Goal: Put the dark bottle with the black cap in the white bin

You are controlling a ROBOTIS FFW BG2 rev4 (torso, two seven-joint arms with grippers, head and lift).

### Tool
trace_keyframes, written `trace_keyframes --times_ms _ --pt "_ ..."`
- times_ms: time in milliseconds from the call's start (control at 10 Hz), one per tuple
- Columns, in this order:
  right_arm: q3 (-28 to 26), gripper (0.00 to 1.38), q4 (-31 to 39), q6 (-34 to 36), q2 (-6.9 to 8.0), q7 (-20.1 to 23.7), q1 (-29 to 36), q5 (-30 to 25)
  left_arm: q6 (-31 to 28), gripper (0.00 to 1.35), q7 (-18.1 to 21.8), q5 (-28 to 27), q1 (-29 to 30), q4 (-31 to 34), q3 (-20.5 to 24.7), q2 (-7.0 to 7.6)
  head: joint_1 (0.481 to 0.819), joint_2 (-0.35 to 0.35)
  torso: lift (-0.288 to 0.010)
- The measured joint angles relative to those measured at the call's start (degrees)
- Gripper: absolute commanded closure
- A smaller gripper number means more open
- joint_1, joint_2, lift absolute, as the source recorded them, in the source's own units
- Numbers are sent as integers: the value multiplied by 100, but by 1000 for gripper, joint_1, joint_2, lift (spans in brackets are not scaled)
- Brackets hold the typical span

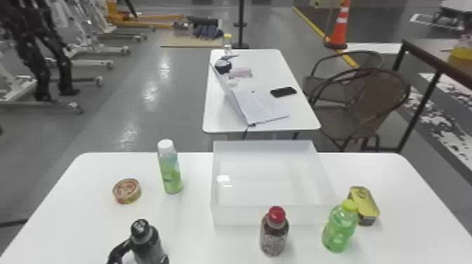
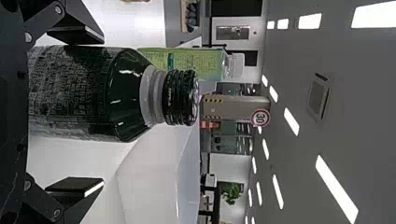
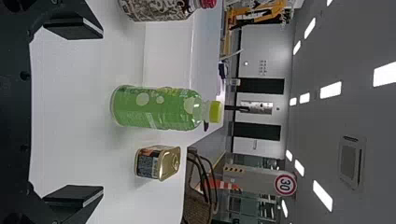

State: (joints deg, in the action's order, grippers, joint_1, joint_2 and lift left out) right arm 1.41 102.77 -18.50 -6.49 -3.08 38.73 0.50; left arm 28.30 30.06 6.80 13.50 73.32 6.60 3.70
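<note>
Find the bottle [image 2: 70, 93] upright between parted jaws of the left gripper [image 2: 102, 112], nearer one; find the right gripper [image 3: 102, 110] spread too. Close off-centre, and risk shoving or tipping it.

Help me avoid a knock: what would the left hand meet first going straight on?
The left hand would likely meet the dark bottle, lined up between its fingers; the gap is unclear.
</note>
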Motion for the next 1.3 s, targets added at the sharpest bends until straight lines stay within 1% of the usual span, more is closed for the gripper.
trace_keyframes --times_ms 200,300,400,500,600,800,900,1000,1100,1200,1300 --pt "0 119 -16 -12 12 3 -12 3 89 231 0 -125 -227 -299 53 0 549 0 -100" --pt "0 119 -20 -19 22 9 -15 3 136 470 0 -260 -346 -427 110 -27 549 0 -100" --pt "0 119 -25 -24 24 14 -18 3 160 900 -7 -408 -447 -519 182 -62 549 0 -100" --pt "0 119 -30 -30 25 26 -23 5 179 993 -59 -561 -522 -570 277 -115 549 0 -100" --pt "0 119 -35 -33 25 27 -24 10 191 993 -87 -609 -532 -580 354 -168 549 0 -100" --pt "0 119 -38 -39 25 32 -24 19 204 993 -120 -600 -470 -534 391 -212 549 0 -100" --pt "0 119 -39 -40 25 36 -24 20 51 993 -184 -582 -392 -252 351 -239 549 0 -100" --pt "0 119 -42 -40 25 41 -24 23 -243 993 -278 -554 -284 296 248 -275 549 0 -100" --pt "0 119 -46 -40 25 44 -24 27 -582 993 -382 -427 -232 868 53 -282 549 0 -100" --pt "0 119 -47 -40 25 45 -24 31 -965 993 -424 -168 -293 1299 -204 -249 549 0 -100" --pt "0 119 -53 -40 25 49 -27 40 -1296 993 -410 209 -498 1515 -503 -124 549 0 -100"
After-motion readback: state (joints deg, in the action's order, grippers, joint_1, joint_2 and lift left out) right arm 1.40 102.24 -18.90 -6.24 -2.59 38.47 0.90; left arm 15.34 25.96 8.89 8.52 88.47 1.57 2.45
